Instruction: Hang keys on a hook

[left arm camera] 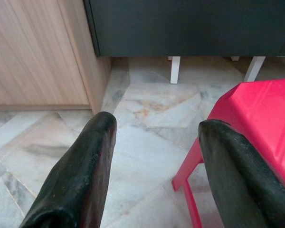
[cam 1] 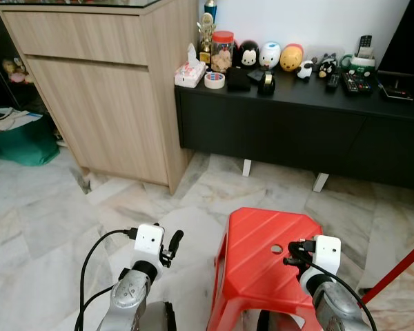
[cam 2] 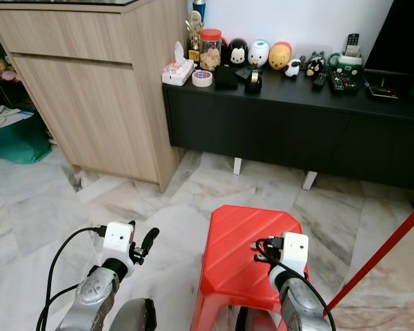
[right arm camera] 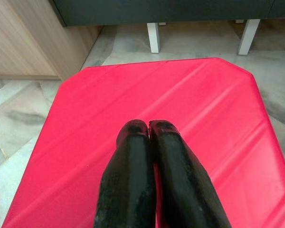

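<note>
Left gripper (left arm camera: 154, 161): fingers apart, nothing between them; past the jaws, marble floor (left arm camera: 147, 99) and the corner of the wooden cabinet (cam 1: 103, 89); the red stool (cam 1: 269, 255) lies just beside the inner finger

Right gripper (right arm camera: 149, 156): fingers pressed together, tips touching, nothing visibly pinched; directly beneath and ahead of the tips, the stool's bare red top

Keys: cannot be made out; not between either pair of jaws, not on the stool. The black sideboard (cam 1: 297, 124) well ahead of both grippers carries a clutter of small things (tape roll (cam 1: 214, 80), tissue box (cam 1: 190, 72), jar (cam 1: 222, 50), figurines, remote controls (cam 1: 352, 83)); too small to tell whether keys lie among them

Hook: none identifiable

Step in hand (judgement): search and approach; task looks hardly begun

Handling (judgement): a key bunch should be light, hard metal, slippery, and loose, so it will swing and jangle. Best pinched across the ring or a flat key head, leaving the ring's loop free beyond the fingertips to slip over a hook

Risk (judgement): keys rotating in the grip; ring missing a narrow hook
</note>
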`<state>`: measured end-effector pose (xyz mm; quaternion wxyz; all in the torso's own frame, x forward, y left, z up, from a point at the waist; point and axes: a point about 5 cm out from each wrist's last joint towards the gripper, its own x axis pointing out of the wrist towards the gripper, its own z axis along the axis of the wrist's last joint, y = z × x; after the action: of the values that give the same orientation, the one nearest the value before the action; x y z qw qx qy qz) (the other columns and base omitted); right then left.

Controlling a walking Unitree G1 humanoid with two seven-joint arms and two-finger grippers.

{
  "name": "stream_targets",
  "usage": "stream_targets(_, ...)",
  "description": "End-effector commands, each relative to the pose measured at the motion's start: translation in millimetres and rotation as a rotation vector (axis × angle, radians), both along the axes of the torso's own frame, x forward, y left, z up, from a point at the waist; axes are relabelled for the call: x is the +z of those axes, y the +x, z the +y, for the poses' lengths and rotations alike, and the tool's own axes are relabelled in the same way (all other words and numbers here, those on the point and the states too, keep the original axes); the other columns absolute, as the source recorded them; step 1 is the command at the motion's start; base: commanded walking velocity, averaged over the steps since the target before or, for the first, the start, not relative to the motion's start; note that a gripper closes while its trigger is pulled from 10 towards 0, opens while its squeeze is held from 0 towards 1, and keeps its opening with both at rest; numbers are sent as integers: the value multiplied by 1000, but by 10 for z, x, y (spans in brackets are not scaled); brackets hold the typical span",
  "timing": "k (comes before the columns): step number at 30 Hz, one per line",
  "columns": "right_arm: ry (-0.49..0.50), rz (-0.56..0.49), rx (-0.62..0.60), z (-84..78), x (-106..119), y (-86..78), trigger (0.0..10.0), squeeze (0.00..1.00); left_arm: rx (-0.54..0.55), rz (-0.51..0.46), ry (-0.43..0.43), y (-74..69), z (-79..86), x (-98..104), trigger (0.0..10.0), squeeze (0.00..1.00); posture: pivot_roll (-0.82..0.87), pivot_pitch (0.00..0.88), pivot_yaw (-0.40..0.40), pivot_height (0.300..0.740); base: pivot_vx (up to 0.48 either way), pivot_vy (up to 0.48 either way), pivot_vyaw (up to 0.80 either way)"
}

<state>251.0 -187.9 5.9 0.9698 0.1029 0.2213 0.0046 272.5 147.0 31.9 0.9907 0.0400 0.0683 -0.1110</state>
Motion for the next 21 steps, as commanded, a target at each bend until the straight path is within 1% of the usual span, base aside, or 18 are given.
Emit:
stream_targets(1,-3,-39,-9,1,87,28,10000,0,3,0,-6,19,8,7,10000,0,17,0,-32,603,0,0,0)
stream_targets(3,-5,-59,-8,4,149,43,10000,0,3,0,-6,20,6,6,10000,0,12,0,-31,603,0,0,0)
stream_targets(6,-18,-56,9,5,163,48,10000,0,3,0,-6,19,5,5,10000,0,12,0,-31,612,0,0,0)
stream_targets(11,2,-71,24,25,190,66,10000,0,3,-2,-6,20,5,4,10000,0,12,0,-31,632,0,0,0)
stream_targets(12,6,-75,31,40,206,68,10000,0,4,-3,-7,20,5,4,10000,0,12,0,-31,642,0,0,0)
stream_targets(15,8,-75,35,49,212,69,10000,0,4,-3,-8,20,5,4,10000,0,12,0,-31,647,0,0,0)
stream_targets(17,13,-73,43,64,219,63,10000,0,5,-3,-8,20,7,4,10000,0,16,0,-34,657,0,0,0)
stream_targets(21,21,-72,60,88,231,55,10000,0,4,-6,-8,22,8,8,10000,0,16,0,-33,692,0,0,0)
